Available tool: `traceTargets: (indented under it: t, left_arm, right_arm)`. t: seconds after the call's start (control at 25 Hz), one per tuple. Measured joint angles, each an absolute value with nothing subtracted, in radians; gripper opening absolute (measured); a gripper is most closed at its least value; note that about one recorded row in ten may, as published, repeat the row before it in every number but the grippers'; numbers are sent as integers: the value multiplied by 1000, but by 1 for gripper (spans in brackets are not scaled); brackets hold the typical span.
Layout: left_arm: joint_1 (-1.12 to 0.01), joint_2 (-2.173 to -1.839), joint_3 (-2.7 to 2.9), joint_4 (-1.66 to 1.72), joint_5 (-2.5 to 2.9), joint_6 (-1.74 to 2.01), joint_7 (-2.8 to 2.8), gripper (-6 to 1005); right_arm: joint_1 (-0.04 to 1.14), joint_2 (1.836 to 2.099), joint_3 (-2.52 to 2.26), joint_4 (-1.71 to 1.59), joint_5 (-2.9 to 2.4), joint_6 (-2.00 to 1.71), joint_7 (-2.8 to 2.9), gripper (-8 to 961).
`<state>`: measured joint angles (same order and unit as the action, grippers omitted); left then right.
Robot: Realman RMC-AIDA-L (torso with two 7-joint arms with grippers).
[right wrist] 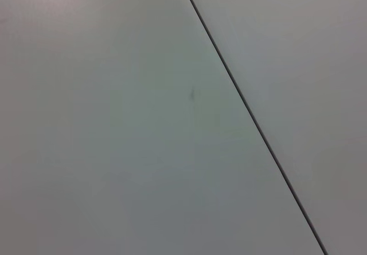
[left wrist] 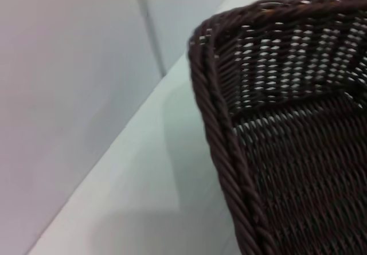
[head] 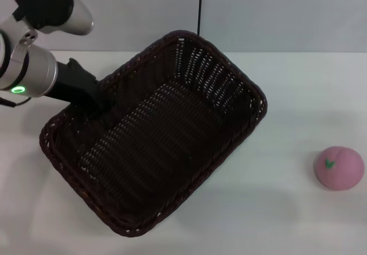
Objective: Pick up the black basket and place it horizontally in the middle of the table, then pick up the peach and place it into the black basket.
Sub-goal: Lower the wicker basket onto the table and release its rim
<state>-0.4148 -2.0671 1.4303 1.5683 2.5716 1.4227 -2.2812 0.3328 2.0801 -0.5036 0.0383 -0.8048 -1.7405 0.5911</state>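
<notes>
The black basket (head: 166, 140) lies diagonally on the left half of the white table (head: 304, 94), one corner toward the back and one toward the front. My left gripper (head: 103, 104) reaches in from the left and is closed over the basket's left rim. The left wrist view shows that braided rim (left wrist: 225, 146) close up, with the table (left wrist: 143, 197) beside it. The pink peach (head: 338, 168) with its green leaf mark sits on the table at the right, well apart from the basket. My right gripper is out of view.
A grey wall with a dark vertical seam (head: 200, 6) stands behind the table. The right wrist view shows only that wall and seam (right wrist: 252, 123). Bare tabletop lies between the basket and the peach.
</notes>
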Motion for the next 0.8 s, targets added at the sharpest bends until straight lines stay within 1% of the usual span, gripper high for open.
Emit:
traceTargets:
  t: [0.2, 0.48, 0.8]
  left_arm:
    - [-452, -2070, 1441, 1576, 2573, 1496, -2069, 231]
    - [-471, -2072, 1487, 1607, 2574, 1497, -1784, 230]
    - [-473, -2074, 1579, 1635, 2574, 1450, -1681, 229]
  right_arm:
    - [333, 2080, -500, 38, -805, -1741, 591, 732]
    - [333, 2079, -500, 38, -809, -1743, 591, 732]
    - [330, 2078, -500, 38, -809, -1747, 591, 733]
